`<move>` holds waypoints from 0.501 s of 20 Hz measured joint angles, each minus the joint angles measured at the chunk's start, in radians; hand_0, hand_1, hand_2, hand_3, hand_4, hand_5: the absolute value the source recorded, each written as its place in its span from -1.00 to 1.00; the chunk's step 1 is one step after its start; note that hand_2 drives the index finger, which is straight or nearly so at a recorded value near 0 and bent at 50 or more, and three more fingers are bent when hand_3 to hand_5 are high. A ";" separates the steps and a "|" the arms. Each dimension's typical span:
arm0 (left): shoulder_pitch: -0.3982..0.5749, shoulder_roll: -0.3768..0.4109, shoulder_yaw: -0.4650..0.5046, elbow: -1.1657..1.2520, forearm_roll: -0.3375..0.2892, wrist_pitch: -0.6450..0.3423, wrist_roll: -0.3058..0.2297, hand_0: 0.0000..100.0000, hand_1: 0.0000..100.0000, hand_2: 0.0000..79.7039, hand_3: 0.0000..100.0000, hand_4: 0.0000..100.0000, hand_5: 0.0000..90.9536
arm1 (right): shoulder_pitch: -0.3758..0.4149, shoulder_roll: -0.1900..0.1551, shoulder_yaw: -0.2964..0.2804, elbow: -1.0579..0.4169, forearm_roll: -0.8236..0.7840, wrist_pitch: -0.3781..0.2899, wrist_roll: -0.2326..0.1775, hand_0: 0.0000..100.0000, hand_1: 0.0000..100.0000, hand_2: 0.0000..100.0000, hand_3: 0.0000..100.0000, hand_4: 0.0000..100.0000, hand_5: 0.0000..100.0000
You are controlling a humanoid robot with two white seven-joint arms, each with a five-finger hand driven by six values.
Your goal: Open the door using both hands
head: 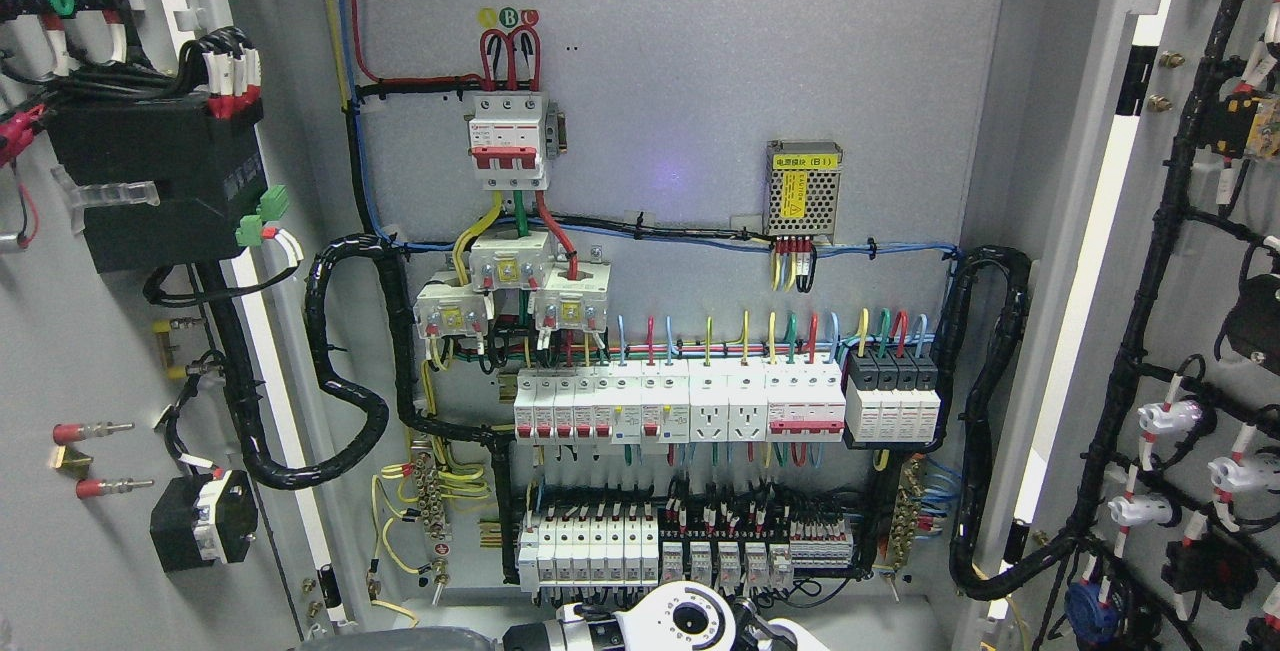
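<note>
Cabinet standing wide open, both doors swung out.
Left door (90, 331) hanging open at left edge, right door (1180, 331) at right, wiring & breakers (680, 411) showing btwn. Robot part (690, 621) sitting bottom centre; can't tell hand state.

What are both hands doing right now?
Left hand: not in view.
Right hand: partly in view.
Only a white-and-black robot part shows at the bottom edge; both cabinet doors stand open.

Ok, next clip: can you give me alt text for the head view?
An electrical cabinet stands with both doors swung wide open, showing its back panel with a red main breaker, rows of white breakers and bundled wiring. Part of the robot shows at the bottom edge.
</note>
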 measured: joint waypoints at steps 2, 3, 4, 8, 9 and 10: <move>0.000 0.000 0.000 0.005 -0.001 0.000 0.000 -0.76 0.11 -1.00 -1.00 -1.00 -1.00 | 0.000 -0.004 -0.004 0.002 -0.001 0.000 -0.002 -0.80 -0.74 -1.00 -1.00 -1.00 -1.00; 0.000 0.000 0.000 0.008 -0.001 0.000 0.000 -0.76 0.11 -1.00 -1.00 -1.00 -1.00 | 0.001 -0.006 -0.007 0.004 -0.002 0.000 -0.002 -0.80 -0.74 -1.00 -1.00 -1.00 -1.00; 0.000 0.000 0.000 0.010 -0.001 0.000 0.000 -0.76 0.11 -1.00 -1.00 -1.00 -1.00 | 0.002 -0.007 -0.010 0.005 -0.002 0.000 -0.003 -0.80 -0.74 -1.00 -1.00 -1.00 -1.00; 0.000 0.000 0.000 0.007 -0.001 0.000 0.000 -0.76 0.11 -1.00 -1.00 -1.00 -1.00 | 0.008 -0.013 -0.029 0.011 0.003 0.000 -0.019 -0.80 -0.74 -1.00 -1.00 -1.00 -1.00; -0.002 0.000 0.000 0.006 0.000 0.000 0.000 -0.76 0.11 -1.00 -1.00 -1.00 -1.00 | 0.012 -0.015 -0.034 0.013 0.004 0.000 -0.033 -0.80 -0.74 -1.00 -1.00 -1.00 -1.00; -0.009 -0.001 0.000 0.005 0.000 0.000 0.000 -0.76 0.11 -1.00 -1.00 -1.00 -1.00 | 0.017 -0.020 -0.041 0.014 0.005 0.000 -0.051 -0.80 -0.74 -1.00 -1.00 -1.00 -1.00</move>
